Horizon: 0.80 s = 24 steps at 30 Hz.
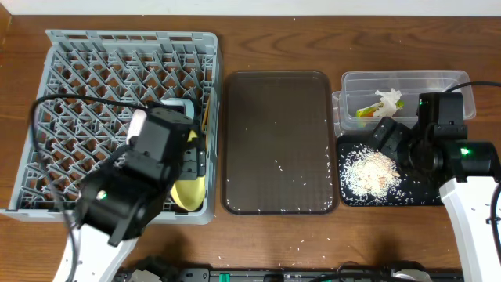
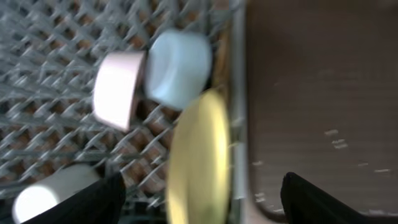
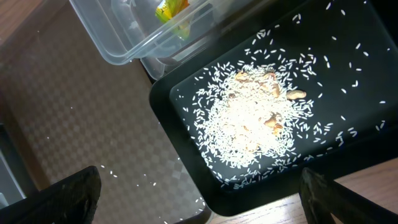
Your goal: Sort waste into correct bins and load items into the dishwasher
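Note:
A grey dish rack (image 1: 55, 47) stands at the left. A yellow plate (image 1: 190, 194) stands on edge at its right front. In the left wrist view the yellow plate (image 2: 199, 155) is beside a pink cup (image 2: 118, 90), a light blue cup (image 2: 180, 68) and a white cup (image 2: 53, 193). My left gripper (image 2: 202, 202) is open, its fingers wide on either side of the plate and not touching it. My right gripper (image 3: 205, 196) is open and empty above a black tray (image 3: 348, 143) holding rice (image 3: 258, 121).
A brown serving tray (image 1: 278, 141) with a few rice grains lies in the middle. Two clear bins (image 1: 438, 82) stand at the back right, one holding a yellow-green wrapper (image 1: 368, 111) and crumpled paper (image 1: 389, 100). Stray grains lie on the wooden table's front.

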Motion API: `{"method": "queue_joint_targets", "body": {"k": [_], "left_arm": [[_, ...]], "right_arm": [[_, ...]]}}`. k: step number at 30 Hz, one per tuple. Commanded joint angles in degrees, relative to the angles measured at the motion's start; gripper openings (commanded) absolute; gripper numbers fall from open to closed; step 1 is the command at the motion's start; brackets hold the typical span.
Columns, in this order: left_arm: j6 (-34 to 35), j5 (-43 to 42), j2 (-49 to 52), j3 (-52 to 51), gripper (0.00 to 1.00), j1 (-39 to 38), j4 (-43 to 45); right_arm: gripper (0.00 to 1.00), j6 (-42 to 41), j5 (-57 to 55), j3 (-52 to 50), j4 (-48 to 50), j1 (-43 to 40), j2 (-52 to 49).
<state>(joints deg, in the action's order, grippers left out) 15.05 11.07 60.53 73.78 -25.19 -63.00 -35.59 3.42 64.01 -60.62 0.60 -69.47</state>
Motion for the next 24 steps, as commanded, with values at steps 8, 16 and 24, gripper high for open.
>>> {"method": "queue_joint_targets", "body": {"k": [8, 16, 24], "left_arm": [[0.1, -20.9, -1.3, 2.7, 0.89, -1.5, 0.1], [0.1, -19.8, 0.2, 2.6, 0.9, -1.5, 0.3], [0.1, -19.8, 0.2, 2.6, 0.91, -1.5, 0.3]], "right_arm": [[0.99, -0.8, -0.2, 0.0, -0.1, -0.5, 0.6], [0.99, -0.8, -0.2, 0.0, -0.1, -0.4, 0.6], [0.99, 2.4, -3.2, -0.4, -0.5, 3.7, 14.6]]}}
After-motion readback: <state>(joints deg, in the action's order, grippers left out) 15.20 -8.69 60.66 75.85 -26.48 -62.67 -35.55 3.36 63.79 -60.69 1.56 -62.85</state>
